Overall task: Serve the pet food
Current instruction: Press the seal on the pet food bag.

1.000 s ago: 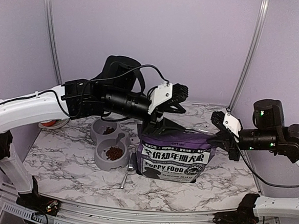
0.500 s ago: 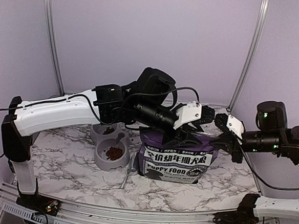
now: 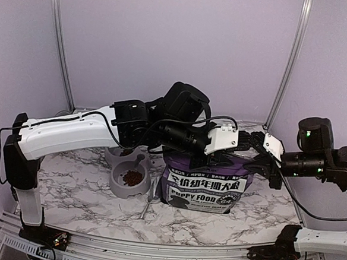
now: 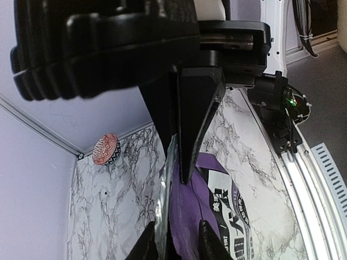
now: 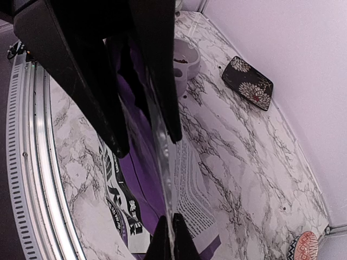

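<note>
At the left of the marble table (image 3: 80,183), the grey double bowl (image 3: 123,193) already has some pet food (image 3: 132,178) in its near compartment; the far compartment is mostly hidden under the left arm. Just right of the bowl lies the metal scoop (image 3: 146,205), with no gripper on it. Next comes the purple bag (image 3: 204,188), upright, its printed face toward the arms (whatever kibble it still holds cannot be seen).

A second ago the left arm hung over the bag's left shoulder. It has since swung right along the top edge and now sits close beside the right gripper. In its wrist view the left gripper (image 4: 176,246) straddles the bag's clear top strip with its jaws still apart. They have been narrowing, but they have not clamped the film.

Farthest right, the right gripper (image 5: 168,238) is closed tight on that same top edge and holds the bag steady.

With two holds so close together on one seam, this looks like pressing the mouth shut, now that the food has been served. The serving itself seems done.
</note>
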